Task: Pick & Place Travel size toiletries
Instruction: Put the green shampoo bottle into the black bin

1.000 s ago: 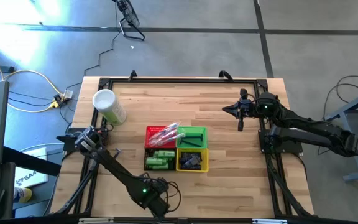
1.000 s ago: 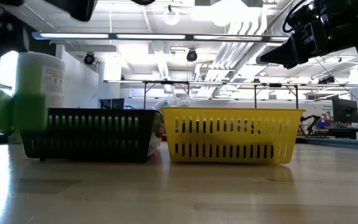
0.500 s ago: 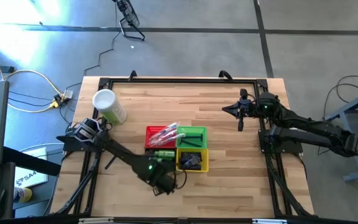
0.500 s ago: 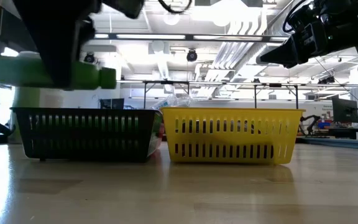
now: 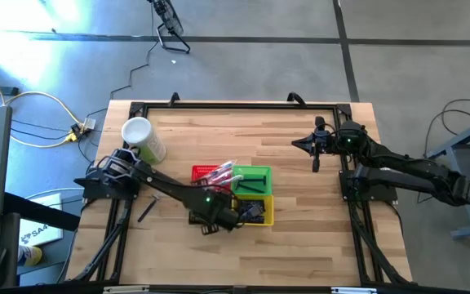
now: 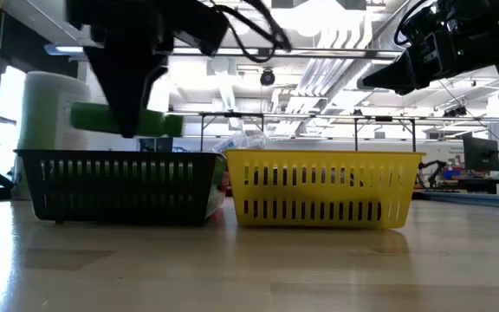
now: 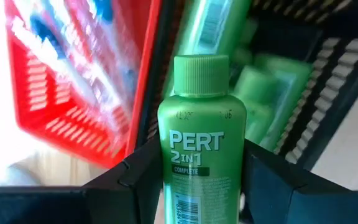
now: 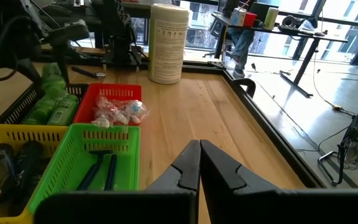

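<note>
My left gripper (image 5: 216,219) hangs over the black basket (image 5: 202,214) and is shut on a bright green mini bottle (image 7: 201,143) printed "PERT 2 IN 1". In the low view the bottle (image 6: 158,124) lies level just above the black basket's rim (image 6: 119,158). More green bottles (image 7: 253,93) lie in that basket. The red basket (image 5: 210,175) holds clear-wrapped items, the green basket (image 8: 98,162) blue sticks, and the yellow basket (image 5: 253,211) dark packets. My right gripper (image 8: 199,165) waits shut at the far right, above the table. My left gripper pinches the bottle's body (image 7: 166,180) between its two fingers (image 7: 135,177), one on each side, below the cap (image 7: 201,74). The fingers point steeply down, across the bottle. The bottle hangs level and lifted clear, cap toward the table's right.
A tall white and green canister (image 5: 141,139) stands at the far left of the table. A small dark stick (image 5: 145,211) lies on the wood left of the baskets. Bare wood spreads right of the baskets and along the near edge.
My left gripper has carried the green bottle from near the table's near edge toward the far edge, up over the black basket, rising a little. It has rolled on the way, so the bottle has turned about. The grip has stayed shut on the bottle.
</note>
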Robot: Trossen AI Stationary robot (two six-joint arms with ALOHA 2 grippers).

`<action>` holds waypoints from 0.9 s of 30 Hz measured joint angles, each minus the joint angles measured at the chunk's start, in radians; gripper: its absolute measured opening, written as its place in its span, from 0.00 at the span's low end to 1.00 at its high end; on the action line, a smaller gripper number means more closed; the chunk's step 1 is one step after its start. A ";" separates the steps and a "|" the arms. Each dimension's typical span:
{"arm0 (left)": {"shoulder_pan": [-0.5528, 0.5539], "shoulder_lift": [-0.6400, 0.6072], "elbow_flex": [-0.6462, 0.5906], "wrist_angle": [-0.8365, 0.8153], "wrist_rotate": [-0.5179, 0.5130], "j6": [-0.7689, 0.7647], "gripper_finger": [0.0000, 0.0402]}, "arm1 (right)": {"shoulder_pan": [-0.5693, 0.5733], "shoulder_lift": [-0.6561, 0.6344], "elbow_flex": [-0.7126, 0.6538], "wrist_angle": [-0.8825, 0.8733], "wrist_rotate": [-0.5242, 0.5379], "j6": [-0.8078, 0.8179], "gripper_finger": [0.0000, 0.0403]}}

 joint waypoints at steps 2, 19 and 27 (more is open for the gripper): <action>0.003 0.000 0.000 0.027 0.001 0.010 0.45 | 0.000 0.000 0.000 0.000 0.000 0.000 0.01; 0.006 0.000 0.000 0.057 0.021 0.024 0.45 | 0.000 0.005 0.000 0.000 0.008 0.000 0.01; 0.006 0.000 0.000 0.057 0.036 0.024 0.45 | 0.000 0.005 0.000 0.000 0.008 0.000 0.01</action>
